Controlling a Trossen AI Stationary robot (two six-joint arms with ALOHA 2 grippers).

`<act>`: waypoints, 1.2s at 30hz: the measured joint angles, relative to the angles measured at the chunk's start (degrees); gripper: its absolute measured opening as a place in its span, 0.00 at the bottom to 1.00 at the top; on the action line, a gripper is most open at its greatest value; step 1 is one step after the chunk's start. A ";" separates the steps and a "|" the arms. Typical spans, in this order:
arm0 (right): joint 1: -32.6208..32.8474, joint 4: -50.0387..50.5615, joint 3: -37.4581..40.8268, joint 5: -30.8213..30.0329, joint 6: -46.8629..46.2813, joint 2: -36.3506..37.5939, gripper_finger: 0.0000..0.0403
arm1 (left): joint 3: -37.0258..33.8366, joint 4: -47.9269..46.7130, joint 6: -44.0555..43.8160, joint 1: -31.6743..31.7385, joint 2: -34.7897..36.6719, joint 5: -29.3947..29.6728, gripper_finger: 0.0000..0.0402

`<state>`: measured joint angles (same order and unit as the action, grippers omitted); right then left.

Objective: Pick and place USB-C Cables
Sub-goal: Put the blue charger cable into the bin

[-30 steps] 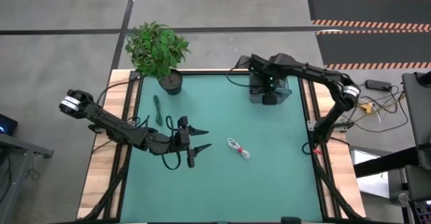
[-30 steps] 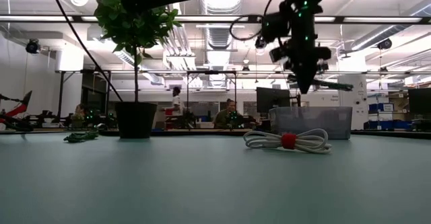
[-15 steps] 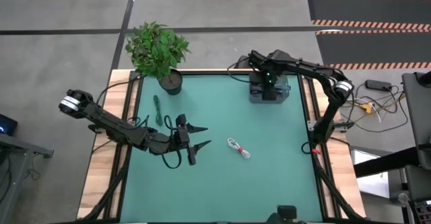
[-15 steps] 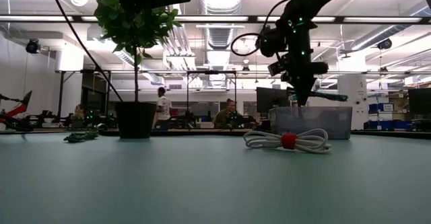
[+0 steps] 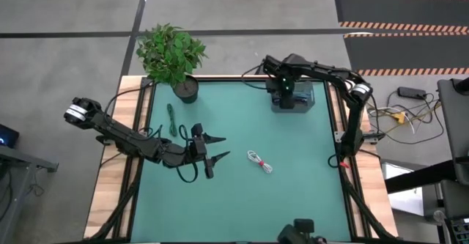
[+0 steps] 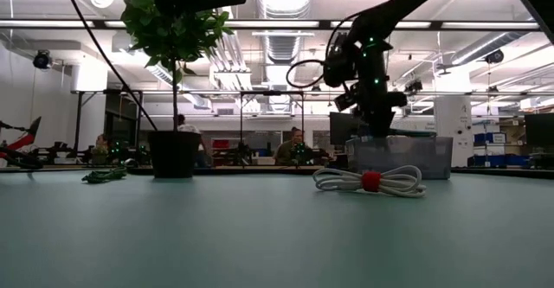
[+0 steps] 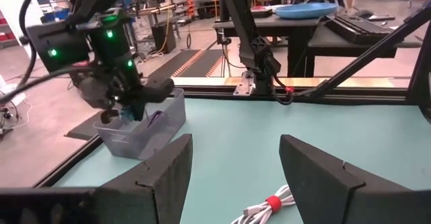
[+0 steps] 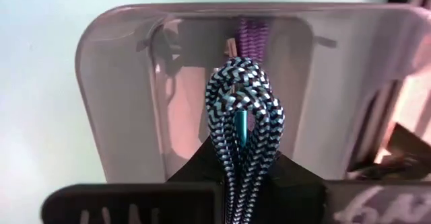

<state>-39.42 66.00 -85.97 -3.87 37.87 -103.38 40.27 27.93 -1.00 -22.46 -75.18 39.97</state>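
The right gripper (image 8: pixel 246 167) fingers are pinched shut on a blue-and-white braided cable (image 8: pixel 244 103), held over the clear bin (image 5: pixel 292 97) at the desk's (image 5: pixel 293 193) upper right edge. The left gripper (image 5: pixel 218 149) fingers are spread wide, holding nothing, mid-frame. The white cable (image 5: pixel 259 160) lies on open mat right of it; the green cable (image 5: pixel 171 117) lies near the plant pot (image 5: pixel 186 89), upper left
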 joint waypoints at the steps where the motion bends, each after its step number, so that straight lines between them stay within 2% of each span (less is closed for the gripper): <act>1: 0.00 -0.10 0.00 0.50 -0.06 -0.37 0.03 | 0.00 0.02 0.31 0.00 0.00 0.00 0.52; 5: 0.00 -0.37 0.00 2.50 -0.92 -1.75 0.03 | 0.00 0.00 1.41 0.00 0.00 0.00 0.52; 25: -0.26 -1.78 0.04 2.83 -1.79 -5.41 0.04 | -0.02 -0.31 1.47 0.00 0.00 -0.01 0.52; 36: -0.26 -2.11 0.07 2.76 -1.71 -5.41 0.16 | -0.02 -0.27 1.45 0.00 0.00 -0.02 0.52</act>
<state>-39.68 63.88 -85.91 -1.11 36.16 -108.79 40.25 27.66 0.45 -22.46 -75.18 39.94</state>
